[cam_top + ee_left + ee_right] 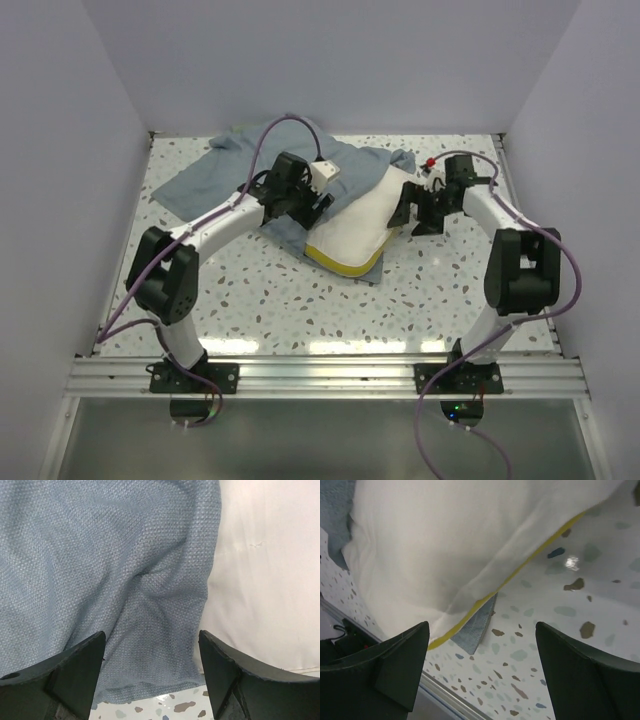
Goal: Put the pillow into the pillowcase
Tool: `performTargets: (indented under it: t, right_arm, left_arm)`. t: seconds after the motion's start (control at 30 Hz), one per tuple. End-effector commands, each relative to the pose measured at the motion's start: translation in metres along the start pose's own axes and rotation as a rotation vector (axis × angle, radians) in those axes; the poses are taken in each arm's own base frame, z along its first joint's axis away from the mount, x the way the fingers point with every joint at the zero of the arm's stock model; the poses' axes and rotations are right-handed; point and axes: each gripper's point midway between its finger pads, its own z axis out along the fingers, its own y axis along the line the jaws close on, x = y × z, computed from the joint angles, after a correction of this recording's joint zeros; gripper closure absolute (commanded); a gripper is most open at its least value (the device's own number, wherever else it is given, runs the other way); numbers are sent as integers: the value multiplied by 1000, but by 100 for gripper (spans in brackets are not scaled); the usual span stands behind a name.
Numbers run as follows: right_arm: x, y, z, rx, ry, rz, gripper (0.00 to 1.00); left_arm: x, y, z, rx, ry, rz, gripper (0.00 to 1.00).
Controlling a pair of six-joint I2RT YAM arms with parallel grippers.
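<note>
Left wrist view puts the left claw (151, 645), jaws apart and empty, above a fold of grey-blue pillowcase (100, 570), with the pillow (270, 580) just to one side. Closing here could pinch both cloth layers together, possibly sealing the mouth, whose whereabouts the views leave unclear. The right claw (481, 630), likewise spread and holding nothing, could shove the pillow off the cloth. The pillow lies just ahead of that claw, yellow edge nearest.
</note>
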Motion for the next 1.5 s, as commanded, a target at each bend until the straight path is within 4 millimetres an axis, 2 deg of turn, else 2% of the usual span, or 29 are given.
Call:
performTargets:
  t: [0.0, 0.2, 0.33, 0.37, 0.4, 0.43, 0.47, 0.5, 0.57, 0.6, 0.67, 0.7, 0.77, 0.87, 0.93, 1.03, 1.07, 1.13, 1.17, 1.23, 1.27, 1.33, 1.37, 1.4, 1.43, 1.47]
  right_arm:
    - [12, 18, 28, -74, 48, 33, 10]
    - [35, 30, 51, -132, 124, 65, 14]
    - [44, 31, 59, -141, 141, 68, 27]
    - [44, 31, 62, -148, 144, 67, 36]
    - [45, 32, 63, -152, 146, 69, 40]
    - [45, 33, 64, -158, 150, 74, 44]
    - [45, 33, 66, -163, 152, 78, 52]
    - [44, 35, 69, -177, 152, 77, 56]
    - [44, 40, 71, -189, 150, 85, 62]
    - [43, 48, 72, -222, 146, 76, 69]
    - [41, 59, 75, -260, 131, 91, 73]
    - [41, 67, 76, -284, 128, 90, 77]
    - [39, 83, 73, -340, 125, 133, 83]
    - [23, 108, 67, -428, 56, 155, 99]
    - [15, 126, 58, -466, 27, 195, 100]
    - [3, 140, 52, -510, -31, 219, 100]
    - [0, 142, 51, -508, -51, 218, 100]
    - [6, 141, 58, -497, -52, 212, 100]
    - [12, 137, 64, -484, -45, 221, 100]
    - [18, 137, 70, -493, -32, 258, 100]
    - [20, 138, 74, -500, -28, 256, 100]
    - [28, 143, 80, -484, 0, 204, 100]
    - [31, 144, 79, -465, 25, 199, 100]
    - [34, 144, 78, -459, 40, 183, 96]
    - [37, 141, 76, -450, 45, 134, 89]
    - [42, 135, 71, -418, 80, 141, 81]
  left_arm:
    - [10, 4, -1, -37, 41, -51, 21]
    - [46, 1, 18, -37, 160, -73, 22]
    - [55, 6, 20, -53, 179, -72, 35]
    - [55, 8, 18, -53, 179, -70, 46]
    - [54, 8, 17, -50, 179, -68, 53]
    - [53, 6, 16, -35, 175, -67, 68]
    - [52, 3, 16, -15, 172, -65, 76]
    - [46, -1, 12, 10, 162, -65, 83]
    - [30, -26, 8, 151, 109, -66, 99]
    - [16, -41, 4, 203, 75, -37, 100]
    - [-10, -86, -5, 378, 16, 14, 100]
    - [-17, -103, -11, 447, 9, 16, 100]
    - [-42, -149, -29, 632, -51, 29, 100]
    - [-71, -191, -57, 833, -128, 70, 100]
    - [-79, -203, -71, 927, -157, 82, 100]
    - [-69, -200, -71, 970, -135, 74, 100]
    - [-55, -192, -65, 970, -106, 41, 100]
    - [-41, -183, -60, 973, -89, 7, 100]
    - [-25, -175, -56, 970, -67, -15, 100]
    - [-10, -170, -54, 962, -46, -11, 100]
    - [4, -171, -54, 958, -23, -3, 100]
    - [21, -165, -49, 908, 18, 11, 100]
    - [33, -158, -50, 889, 42, 8, 84]
    - [36, -151, -51, 863, 49, 8, 74]
    - [37, -142, -51, 820, 49, 14, 58]
    - [29, -128, -59, 777, 11, 18, 52]
